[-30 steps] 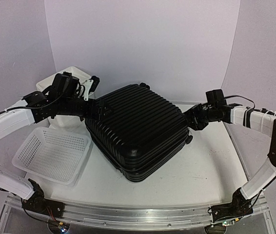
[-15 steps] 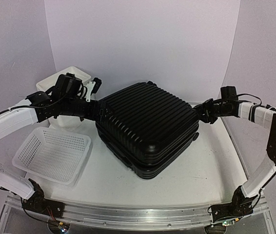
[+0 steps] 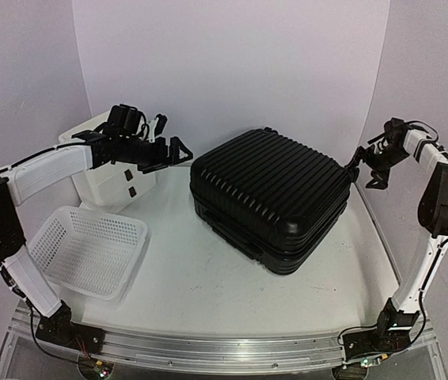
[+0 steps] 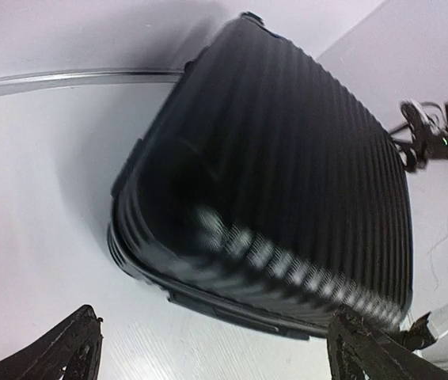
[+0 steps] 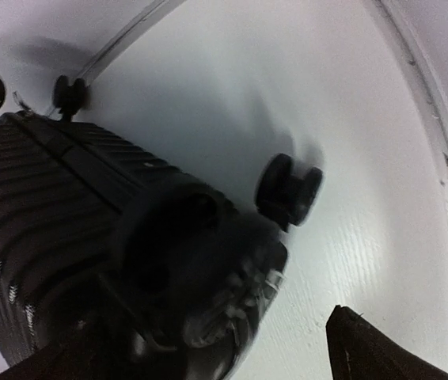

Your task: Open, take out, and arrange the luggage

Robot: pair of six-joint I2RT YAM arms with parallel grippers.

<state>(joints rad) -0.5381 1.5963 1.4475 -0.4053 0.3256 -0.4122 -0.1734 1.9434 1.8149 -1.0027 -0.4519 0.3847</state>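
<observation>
**Operator:** While both hands hang free of the load, what state are they in?

**Technician:** The left hand (image 3: pixel 180 152) has its fingers spread wide and holds nothing. It hangs above the desk (image 3: pixel 208 277), to the left of the luggage (image 3: pixel 271 190), with a clear gap between them. The right hand (image 3: pixel 364 170) also appears spread and empty. It sits just beside the far right corner, near a caster wheel (image 5: pixel 287 188), and does not touch it.

**Operator:** Position of the luggage?

**Technician:** It lies flat on the desk, right of centre, ribbed shell up, with both halves closed together. The white basket (image 3: pixel 81 249) and the drawer box (image 3: pixel 101 178) stand at the left, well apart from it.

**Operator:** Progress?

**Technician:** By my judgement, no step is complete. The shell is not yet opened, nothing has been taken out and nothing is arranged. Opening comes first, then removal, then arranging.
</observation>
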